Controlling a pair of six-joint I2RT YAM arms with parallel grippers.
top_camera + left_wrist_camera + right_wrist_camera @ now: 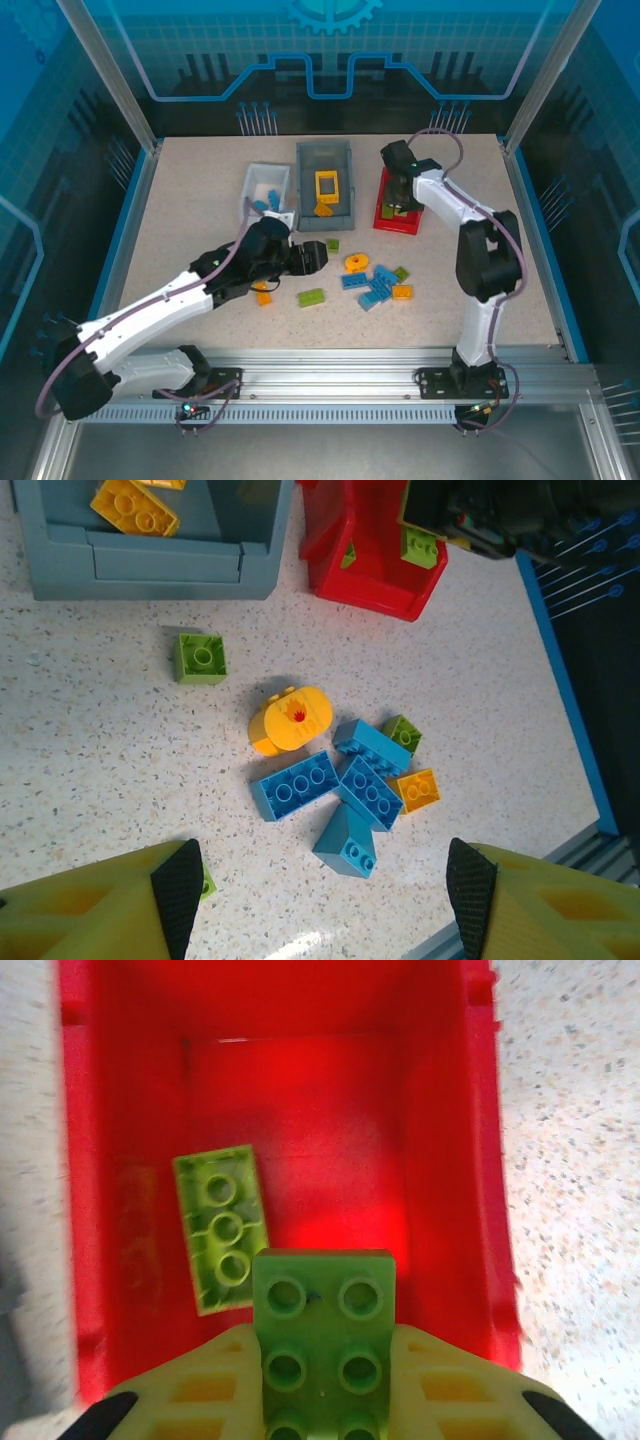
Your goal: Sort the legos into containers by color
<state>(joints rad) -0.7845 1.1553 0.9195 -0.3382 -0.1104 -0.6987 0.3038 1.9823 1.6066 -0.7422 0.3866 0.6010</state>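
Right gripper (322,1365): clamped on a lime green brick (322,1305), one finger on each long side. The brick is two studs wide, studs facing my wrist camera. Its long axis runs straight out from between my fingers toward the far wall of the red bin (462,1160). Free end hangs over the bin floor; near end is hidden in the grip.

Also in the red bin: a loose green brick (222,1228), flat, hollow underside up, three tubes in a row. Long axis roughly along the bin's length, slightly skewed, close to the left wall in the wrist view.

Left gripper (325,905): jaws apart, nothing between them, hovering above the table (100,780). Just ahead is a cluster of four blue bricks (295,785) touching each other. A round yellow piece (292,720) sits against them, with a small orange brick (418,790) and a small green brick (403,733) on the right edge. A square green brick (201,657) sits alone between the cluster and the grey bin (150,570).

Grey bin: a yellow frame (326,186) lies flat, long axis along the bin, with a yellow brick (322,208) skewed at the near end.

White bin (250,183): blue pieces (262,207) at the near end, count unclear.

Table by my left arm: a long green brick (311,297), axis roughly left-right, and an orange piece (263,296) beside the arm.
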